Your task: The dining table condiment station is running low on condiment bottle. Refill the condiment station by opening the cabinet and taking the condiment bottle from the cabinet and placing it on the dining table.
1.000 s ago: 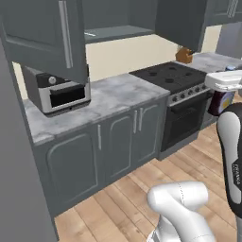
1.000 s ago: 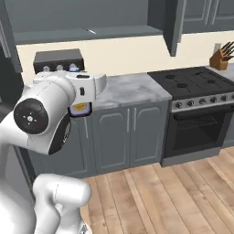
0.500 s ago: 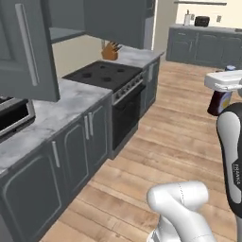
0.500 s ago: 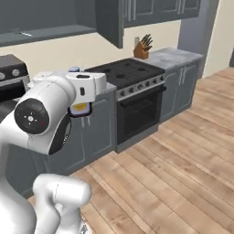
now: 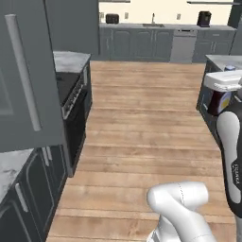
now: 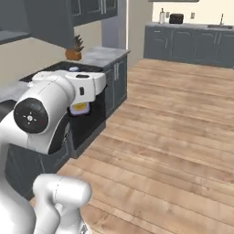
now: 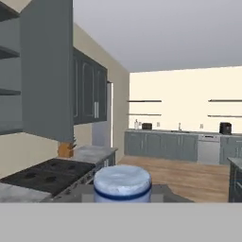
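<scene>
My gripper [image 5: 221, 90] is shut on the condiment bottle [image 5: 219, 102], a squat dark maroon bottle with a pale label. It hangs in the air at the right of the left base view. The bottle's lilac cap [image 7: 122, 182] sits low in the middle of the hand view. In the right base view the bottle [image 6: 78, 109] shows under my white hand. The cabinet door [image 5: 28, 71] stands open at the left, its long bar handle [image 5: 21, 71] upright. The cabinet's shelves [image 7: 9, 90] are at the hand view's left. A marble-topped, dark-based end of the dining table [image 5: 218, 60] lies just behind the bottle.
A black stove [image 5: 71, 90] with an oven front stands at the left, and a knife block [image 6: 72, 52] sits beyond it. Wide wooden floor [image 5: 142, 123] stretches ahead to a far run of grey cabinets [image 5: 142, 42] carrying small appliances.
The base has turned, so the whole view swung from the worktop and stove to the open floor and far cabinets. The bottle stays in my shut gripper.
</scene>
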Tool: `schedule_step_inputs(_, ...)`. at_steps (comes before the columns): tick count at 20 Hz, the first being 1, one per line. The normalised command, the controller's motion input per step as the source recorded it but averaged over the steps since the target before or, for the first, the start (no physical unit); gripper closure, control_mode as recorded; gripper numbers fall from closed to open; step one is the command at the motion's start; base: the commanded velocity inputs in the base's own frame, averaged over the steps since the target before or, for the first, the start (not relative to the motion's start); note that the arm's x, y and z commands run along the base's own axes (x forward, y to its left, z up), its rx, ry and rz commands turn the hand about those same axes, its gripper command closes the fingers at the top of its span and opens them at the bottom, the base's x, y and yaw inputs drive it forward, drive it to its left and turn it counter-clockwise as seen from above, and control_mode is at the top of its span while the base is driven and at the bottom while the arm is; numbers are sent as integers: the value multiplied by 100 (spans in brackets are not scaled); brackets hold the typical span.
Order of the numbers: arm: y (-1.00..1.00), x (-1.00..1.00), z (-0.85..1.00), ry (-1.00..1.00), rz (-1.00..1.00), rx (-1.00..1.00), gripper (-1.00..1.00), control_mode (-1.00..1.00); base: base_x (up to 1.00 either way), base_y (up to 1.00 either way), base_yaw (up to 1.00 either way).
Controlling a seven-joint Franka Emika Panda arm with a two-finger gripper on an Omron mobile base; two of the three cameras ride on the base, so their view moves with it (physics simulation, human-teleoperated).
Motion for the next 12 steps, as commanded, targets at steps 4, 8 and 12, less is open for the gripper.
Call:
schedule_step_inputs(4,0,0,0,0,0,0,100,100,8,43,-67)
schedule_step_inputs(8,0,0,0,0,0,0,100,100,21,5,-57)
schedule_step_inputs(12,0,0,0,0,0,0,100,100,11,-23,-45)
